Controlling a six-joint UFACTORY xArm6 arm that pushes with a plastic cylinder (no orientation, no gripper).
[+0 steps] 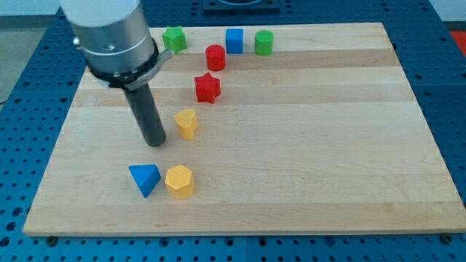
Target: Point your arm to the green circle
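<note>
Green circle [263, 43] (smooth cylinder) | my tip [156, 143] well apart

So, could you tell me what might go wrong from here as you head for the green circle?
My tip sits well toward the view's left, beside the yellow block. The green circle is near the view's top, and a straight line toward it passes the red star and red cylinder, which I could knock aside. The blue cube sits close beside the circle, so overshooting might shove either one. The green star could also be mistaken for the target.
</note>
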